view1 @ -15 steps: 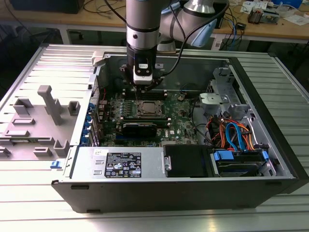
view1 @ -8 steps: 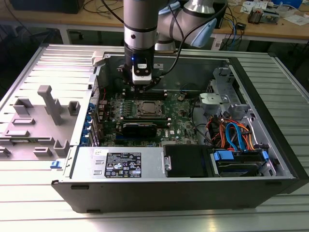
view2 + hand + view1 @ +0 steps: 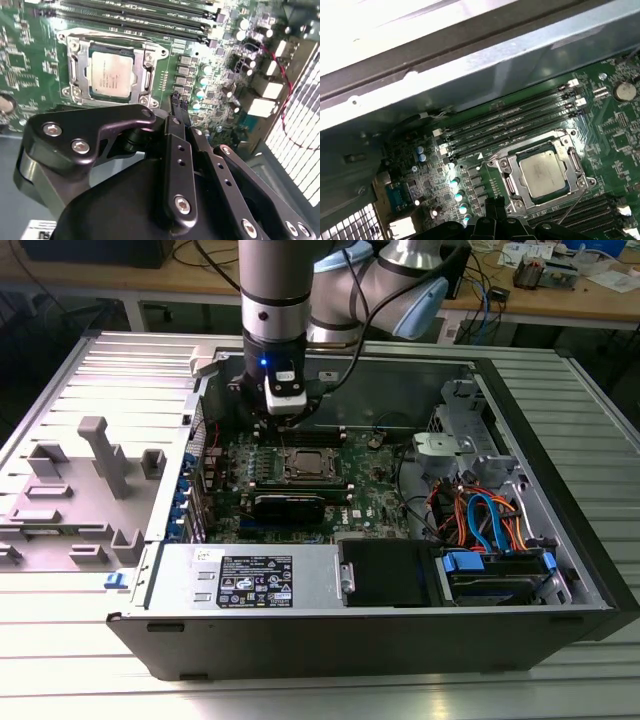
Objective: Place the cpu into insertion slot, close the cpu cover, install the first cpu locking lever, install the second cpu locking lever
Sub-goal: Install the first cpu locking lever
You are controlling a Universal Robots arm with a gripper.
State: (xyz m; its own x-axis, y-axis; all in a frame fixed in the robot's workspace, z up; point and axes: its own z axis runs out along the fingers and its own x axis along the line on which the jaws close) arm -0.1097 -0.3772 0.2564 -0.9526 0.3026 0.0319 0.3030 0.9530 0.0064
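The cpu (image 3: 111,74) lies flat in the insertion slot (image 3: 75,92) on the green board, its grey-tan top showing through the window of the cpu cover (image 3: 145,75), which lies down over it. Both wrist views show this; the cpu (image 3: 542,172) is framed by the silver cpu cover (image 3: 511,176). A thin wire lever (image 3: 572,206) stands slanted off one socket corner. My gripper (image 3: 178,102) hangs shut with nothing in it, just off the socket's edge above a row of small capacitors. In the exterior view the gripper (image 3: 284,421) is over the board, slightly toward the exterior view's left of the socket (image 3: 308,466).
The open computer case (image 3: 560,540) surrounds the board with metal walls. Long black memory slots (image 3: 510,122) run beside the socket. A power supply (image 3: 250,580) and drive bay with orange and blue cables (image 3: 485,525) fill the front. A grey fixture plate (image 3: 90,470) lies at the exterior view's left.
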